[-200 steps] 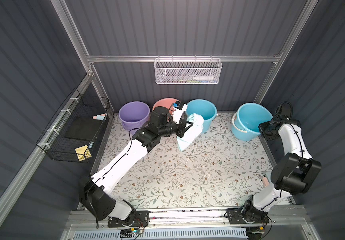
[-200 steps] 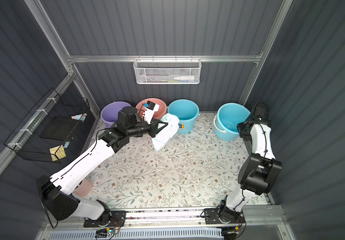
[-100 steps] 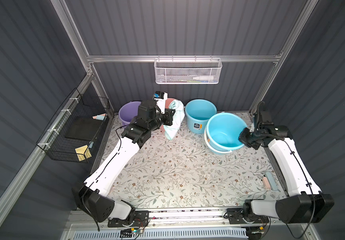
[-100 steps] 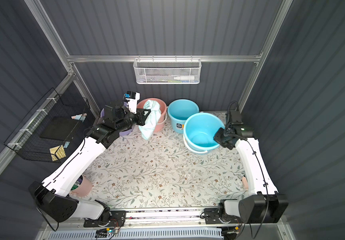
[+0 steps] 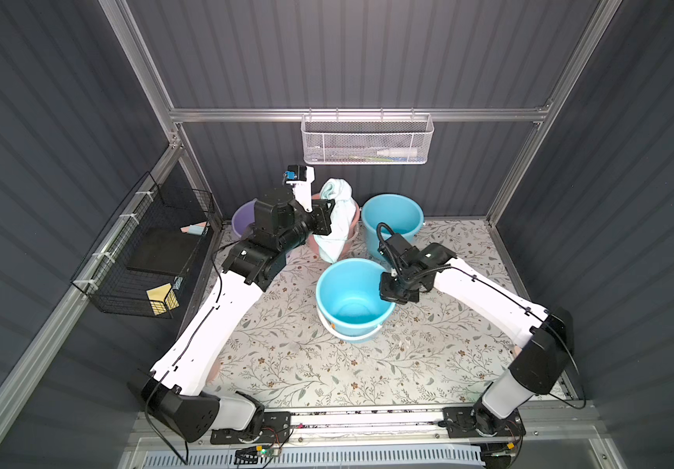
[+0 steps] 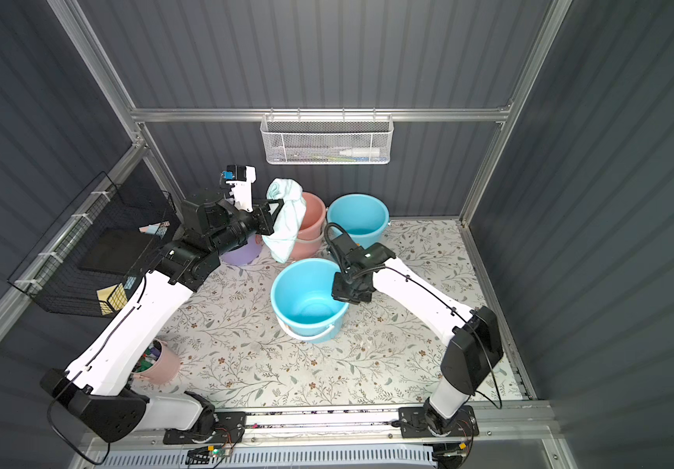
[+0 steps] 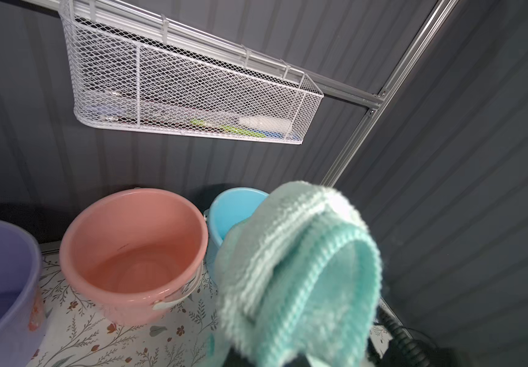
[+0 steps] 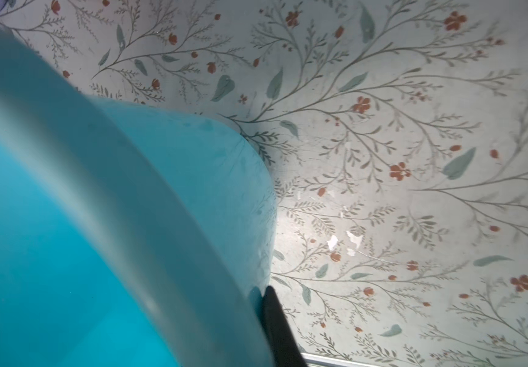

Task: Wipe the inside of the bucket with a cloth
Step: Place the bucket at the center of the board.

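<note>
Top views show left tool (image 5: 330, 215) gripping cloth (image 5: 339, 239); right wrist view reveals right tool's (image 5: 393, 298) finger (image 8: 280, 330) clamping bucket (image 8: 65, 222).

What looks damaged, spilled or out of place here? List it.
Only the floral mat: small white chips where its print seems flaked off, beside the blue bucket that the right gripper grips by the rim. Nothing looks spilled. The left gripper holds the cloth aloft.

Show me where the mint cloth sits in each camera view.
Top view: cloth, centre back, in the left gripper.
Top view: cloth, left of centre, back.
Left wrist: cloth fills the lower right.
Right wrist: not in it.
Shared landmark: pink bucket, by the cloth in those three.
</note>
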`<state>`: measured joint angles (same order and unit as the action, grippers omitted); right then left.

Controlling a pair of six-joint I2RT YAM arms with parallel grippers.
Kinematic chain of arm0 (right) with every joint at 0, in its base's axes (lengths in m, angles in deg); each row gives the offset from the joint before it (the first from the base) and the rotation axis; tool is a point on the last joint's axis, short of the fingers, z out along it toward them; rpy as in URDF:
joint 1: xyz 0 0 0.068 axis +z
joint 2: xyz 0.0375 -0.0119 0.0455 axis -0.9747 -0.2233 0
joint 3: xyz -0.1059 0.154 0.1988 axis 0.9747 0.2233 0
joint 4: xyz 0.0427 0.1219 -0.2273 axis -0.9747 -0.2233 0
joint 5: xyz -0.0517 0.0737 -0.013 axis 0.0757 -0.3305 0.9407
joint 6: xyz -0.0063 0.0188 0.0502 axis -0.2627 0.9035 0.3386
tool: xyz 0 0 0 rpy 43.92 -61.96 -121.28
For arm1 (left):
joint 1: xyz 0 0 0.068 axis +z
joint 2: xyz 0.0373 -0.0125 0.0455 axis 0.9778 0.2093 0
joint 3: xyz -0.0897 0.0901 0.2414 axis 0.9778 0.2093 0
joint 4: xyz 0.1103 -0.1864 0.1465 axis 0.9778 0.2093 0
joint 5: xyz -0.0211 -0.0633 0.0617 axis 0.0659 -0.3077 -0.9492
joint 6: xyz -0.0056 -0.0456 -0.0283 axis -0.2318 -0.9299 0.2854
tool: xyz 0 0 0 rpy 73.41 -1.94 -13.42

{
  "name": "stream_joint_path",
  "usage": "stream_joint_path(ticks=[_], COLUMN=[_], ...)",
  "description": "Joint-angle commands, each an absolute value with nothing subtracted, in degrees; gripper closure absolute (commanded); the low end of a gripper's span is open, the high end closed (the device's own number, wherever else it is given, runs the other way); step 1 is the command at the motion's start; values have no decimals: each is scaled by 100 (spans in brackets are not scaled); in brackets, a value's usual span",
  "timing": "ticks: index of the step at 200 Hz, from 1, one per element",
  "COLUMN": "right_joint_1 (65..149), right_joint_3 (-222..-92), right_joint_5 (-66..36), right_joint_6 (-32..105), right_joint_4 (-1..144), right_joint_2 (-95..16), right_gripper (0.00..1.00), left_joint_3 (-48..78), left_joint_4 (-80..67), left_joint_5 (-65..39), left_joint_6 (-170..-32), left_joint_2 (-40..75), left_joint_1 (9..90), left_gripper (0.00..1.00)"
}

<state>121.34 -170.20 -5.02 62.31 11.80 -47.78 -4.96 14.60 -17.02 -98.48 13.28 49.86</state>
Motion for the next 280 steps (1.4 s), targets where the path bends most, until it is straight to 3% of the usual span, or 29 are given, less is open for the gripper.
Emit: stream_joint_path(ticks=[1, 34, 85, 137, 172, 196, 239, 280], right_joint_1=[12320, 12456, 12411, 11995, 11995, 11998, 12040, 12158], right_joint_3=[-17301, -17221, -17302, -17149, -16035, -15764, -16550, -16992], right_joint_5=[-571, -574, -185, -348, -1103, -1517, -1536, -1249], right_joint_6=[6594, 6666, 6703, 6007, 3825, 1908, -1179, -2349], right_joint_4=[1323, 1504, 1269, 1665, 4102, 4779, 3995, 3838], right_joint_2=[-5088, -5377, -4980, -3608, -2153, -1553, -1879, -2532], right_gripper=[91, 80, 49, 42, 20, 16, 15, 6], left_joint_3=[-619, -610, -653, -631, -827, -967, -1132, -1077], left_joint_4=[1475, 1479, 1479, 1375, 1622, 1695, 2183, 2271], left_joint_5=[-1583, -1489, -1297, -335, 583, 779, 1195, 1741], left_joint_6=[-9991, -10007, -9998, -9970, -10137, -10199, -9995, -9857], left_joint_2=[1158, 1175, 1256, 1397, 1799, 2031, 2200, 2018], left_joint_1=[4982, 4984, 4980, 4980, 4980, 4981, 4985, 4945], left_gripper=[99, 99, 98, 99, 99, 99, 98, 98])
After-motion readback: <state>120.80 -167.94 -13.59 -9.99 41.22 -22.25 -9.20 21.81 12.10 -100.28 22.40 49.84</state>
